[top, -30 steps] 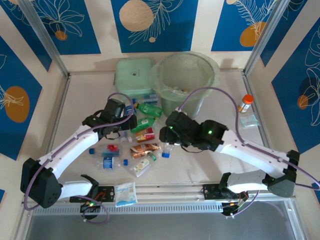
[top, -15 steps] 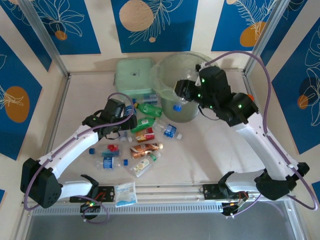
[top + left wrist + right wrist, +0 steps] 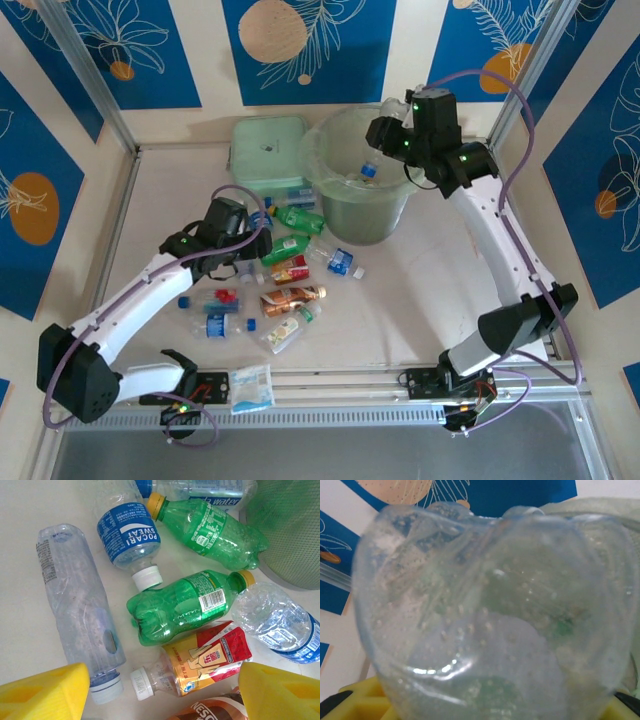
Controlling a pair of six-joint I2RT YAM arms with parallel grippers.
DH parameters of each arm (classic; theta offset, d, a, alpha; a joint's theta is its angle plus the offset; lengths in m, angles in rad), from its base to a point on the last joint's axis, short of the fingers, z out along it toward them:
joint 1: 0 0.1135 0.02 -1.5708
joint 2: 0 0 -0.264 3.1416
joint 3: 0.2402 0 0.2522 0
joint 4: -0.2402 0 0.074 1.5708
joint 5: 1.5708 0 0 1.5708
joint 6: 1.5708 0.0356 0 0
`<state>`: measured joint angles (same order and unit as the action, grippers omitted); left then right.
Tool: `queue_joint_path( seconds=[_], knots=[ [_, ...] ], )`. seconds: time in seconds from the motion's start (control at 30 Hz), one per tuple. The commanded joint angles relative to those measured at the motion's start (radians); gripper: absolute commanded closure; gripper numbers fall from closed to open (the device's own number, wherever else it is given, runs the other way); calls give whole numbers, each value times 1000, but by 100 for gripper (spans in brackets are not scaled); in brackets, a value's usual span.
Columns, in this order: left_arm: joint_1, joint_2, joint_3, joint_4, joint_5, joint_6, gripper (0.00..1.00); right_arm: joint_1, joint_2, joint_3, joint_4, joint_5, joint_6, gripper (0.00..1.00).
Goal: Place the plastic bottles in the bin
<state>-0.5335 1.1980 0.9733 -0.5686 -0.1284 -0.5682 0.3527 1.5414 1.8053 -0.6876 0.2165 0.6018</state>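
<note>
The right gripper point(image 3: 377, 152) clamps a blue-capped bottle point(image 3: 368, 172) of thin clear plastic over the mouth of the bin point(image 3: 365, 218), a round, translucent pale green bucket at upper centre. In the right wrist view the bottle's lobed, droplet-speckled base bulges above the yellow fingers point(image 3: 365, 695). The left gripper point(image 3: 162, 680), jaws spread and empty, hovers centre-left over crumpled plastic bottles point(image 3: 290, 272) lying on the smooth table point(image 3: 420, 290): a glossy green bottle point(image 3: 185, 605), a ribbed clear bottle point(image 3: 75, 605) and a red-orange labelled bottle point(image 3: 210, 657).

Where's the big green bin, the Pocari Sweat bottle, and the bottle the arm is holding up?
bin point(image 3: 362, 215): top view, front wall.
Pocari Sweat bottle point(image 3: 129, 534): left wrist view, blue label.
held clear bottle point(image 3: 490, 630): right wrist view, its clear body.
</note>
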Motion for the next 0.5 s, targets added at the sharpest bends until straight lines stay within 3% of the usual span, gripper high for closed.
queue_joint_path(
  seconds=[0.0, 0.2, 0.47],
  knots=[
    [-8, -23, 8, -30, -26, 7, 22, -23, 26, 44, 33, -37, -23, 52],
    [-8, -29, 7, -35, -41, 7, 22, -39, 64, 22, 52, -47, -13, 47],
    [-8, -46, -5, -42, -54, 9, 21, -41, 95, 47, 48, -65, -20, 34]
  ],
)
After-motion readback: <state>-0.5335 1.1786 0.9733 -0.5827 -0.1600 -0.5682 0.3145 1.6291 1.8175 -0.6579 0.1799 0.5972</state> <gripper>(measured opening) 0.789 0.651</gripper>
